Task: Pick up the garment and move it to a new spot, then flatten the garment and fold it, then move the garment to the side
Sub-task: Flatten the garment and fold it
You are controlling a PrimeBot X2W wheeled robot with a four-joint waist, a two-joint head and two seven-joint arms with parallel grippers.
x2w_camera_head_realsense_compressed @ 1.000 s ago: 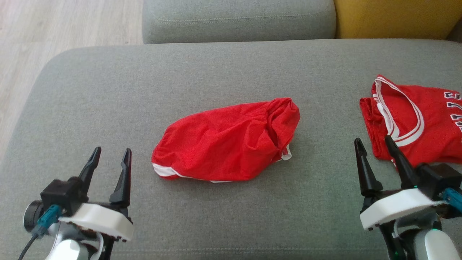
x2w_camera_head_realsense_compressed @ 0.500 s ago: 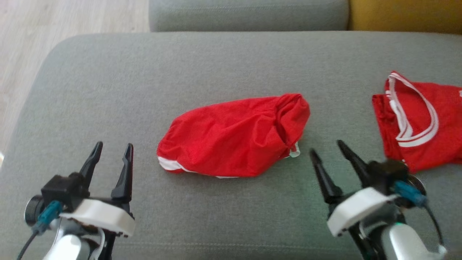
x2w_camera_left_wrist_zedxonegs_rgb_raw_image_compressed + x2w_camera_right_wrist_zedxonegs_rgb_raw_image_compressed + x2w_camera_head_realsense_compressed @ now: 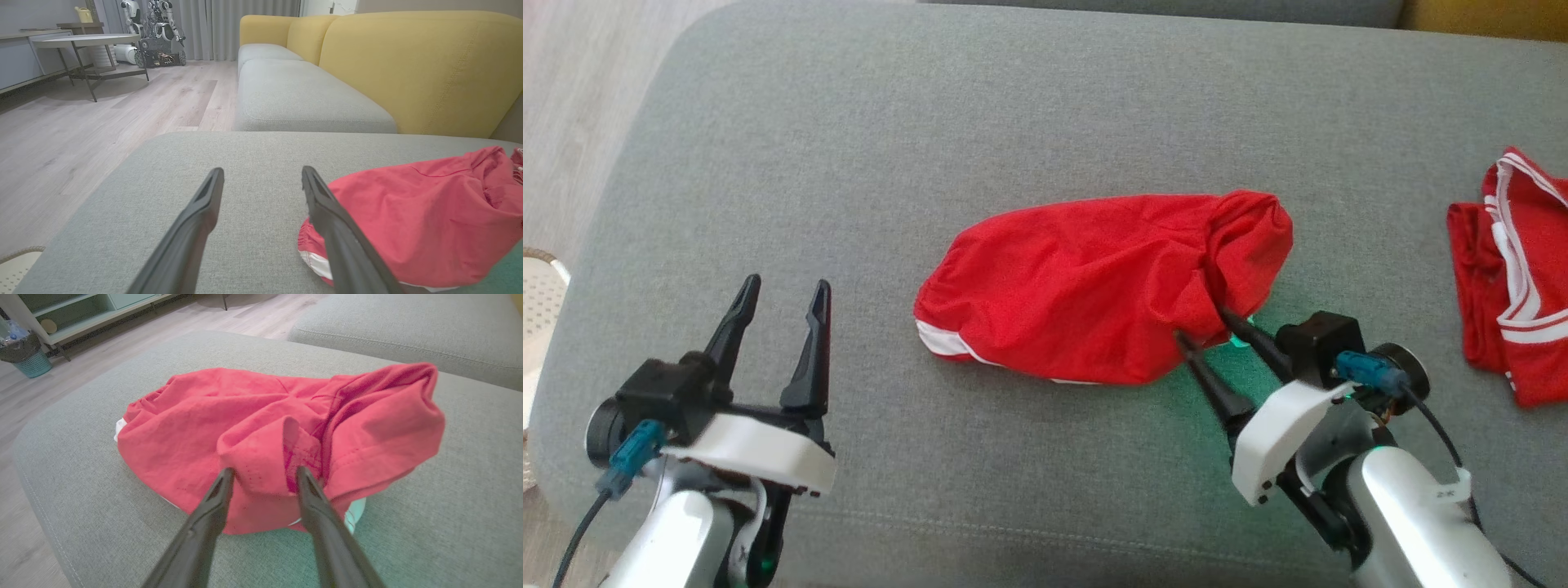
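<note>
**Red garment mid-cushion, right gripper at its near right end**

A broad grey cushion (image 3: pixel 1045 114) carries everything. Beyond its far edge lies a second grey seat (image 3: pixel 302 98) with a yellow sofa back (image 3: pixel 416 65) to the right. Pale wooden floor (image 3: pixel 81 139) runs along the left.

The red garment (image 3: pixel 1086 286) lies bunched in a long mound at the middle of the cushion. White trim shows along its near left edge, and its right end is rolled into a thick fold. A second red top (image 3: pixel 1515 318) with white banding lies at the right edge, well apart from the first, with bare grey fabric between them.

The right gripper (image 3: pixel 1200 322) reaches in from the near right. Its jaws are spread, unclenched, and a raised ridge of the garment's cloth stands between the two fingertips, which touch it. The ridge is not pinched flat. A green glow falls on the cushion just beneath.

The left gripper (image 3: pixel 787 282) hangs over the near left of the cushion, jaws wide and holding nothing. A strip of bare cushion separates it from the garment's left end.

On the floor far off stand a round table (image 3: pixel 86 41), another robot (image 3: pixel 157 28) and a teal bin (image 3: pixel 32 361).
</note>
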